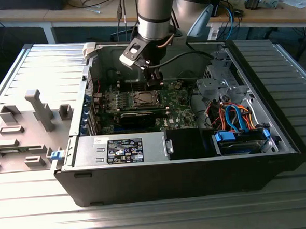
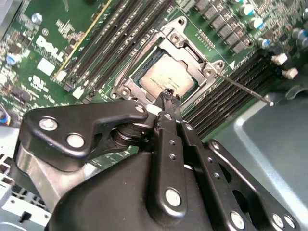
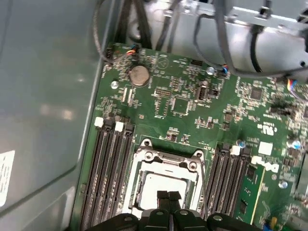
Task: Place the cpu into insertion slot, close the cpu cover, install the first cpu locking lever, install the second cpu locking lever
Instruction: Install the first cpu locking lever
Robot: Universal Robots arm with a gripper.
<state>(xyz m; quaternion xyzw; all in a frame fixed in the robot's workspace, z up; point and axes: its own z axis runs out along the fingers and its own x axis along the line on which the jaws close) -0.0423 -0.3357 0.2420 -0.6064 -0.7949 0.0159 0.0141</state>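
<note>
Your chip (image 2: 169, 79) lies flat in the socket (image 1: 144, 98), mid-board on the green board (image 3: 183, 103). The metal cover frame (image 3: 169, 161) looks folded down around it, its window leaving the silvery top bare. The claw (image 2: 166, 94) hangs right at the chip's near edge, tips pinched together and holding nothing; whether they press on the frame, I can't tell. One thin wire lever (image 2: 245, 89) juts out free beside the socket, so it isn't latched yet. The open case (image 1: 146, 180) surrounds it all.
</note>
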